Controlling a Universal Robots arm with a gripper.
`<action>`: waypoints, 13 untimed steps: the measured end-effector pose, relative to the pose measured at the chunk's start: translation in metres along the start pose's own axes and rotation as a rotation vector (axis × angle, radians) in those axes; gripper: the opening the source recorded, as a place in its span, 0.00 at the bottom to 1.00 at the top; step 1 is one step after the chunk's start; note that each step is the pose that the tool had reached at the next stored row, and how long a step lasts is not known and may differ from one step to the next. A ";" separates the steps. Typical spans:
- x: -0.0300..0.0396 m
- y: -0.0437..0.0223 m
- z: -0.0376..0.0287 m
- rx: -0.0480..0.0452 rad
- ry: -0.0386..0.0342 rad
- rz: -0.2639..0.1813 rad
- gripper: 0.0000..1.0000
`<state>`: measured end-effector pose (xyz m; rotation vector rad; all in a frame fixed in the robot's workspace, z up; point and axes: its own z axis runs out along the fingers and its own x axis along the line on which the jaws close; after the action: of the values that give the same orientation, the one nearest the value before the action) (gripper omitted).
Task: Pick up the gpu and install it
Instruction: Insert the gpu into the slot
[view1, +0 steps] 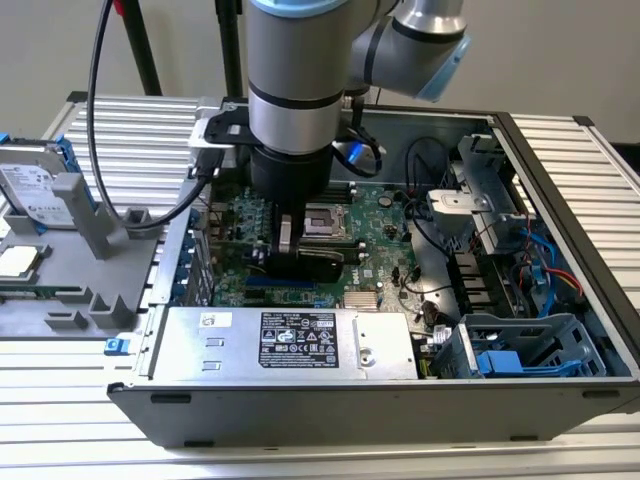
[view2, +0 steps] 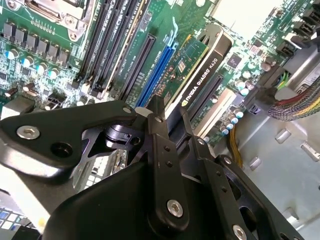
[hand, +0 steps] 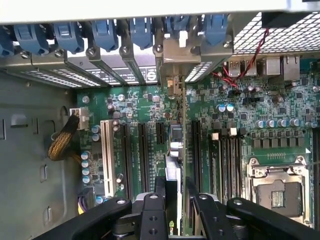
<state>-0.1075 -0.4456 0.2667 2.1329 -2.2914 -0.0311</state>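
The gripper (view2: 165, 127) is clamped across the gpu (view2: 200, 70) edge-on above the motherboard (hand: 145, 107); stiff, light, fragile, best gripped by its shroud.

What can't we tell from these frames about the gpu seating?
- Card edge meeting the slot: in both wrist views the gripper covers the near end of the gpu.
- Bracket end: too small in the first wrist view.
- Exterior view: the arm blocks the gpu from above.
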 end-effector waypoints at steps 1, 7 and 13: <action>0.0000 0.0008 0.0007 0.0001 -0.0002 0.000 0.00; 0.0001 0.0051 0.0044 0.0002 -0.0002 0.000 0.00; 0.0002 0.0061 0.0080 -0.0001 0.0000 0.000 0.00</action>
<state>-0.1138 -0.4453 0.2588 2.1329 -2.2912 -0.0313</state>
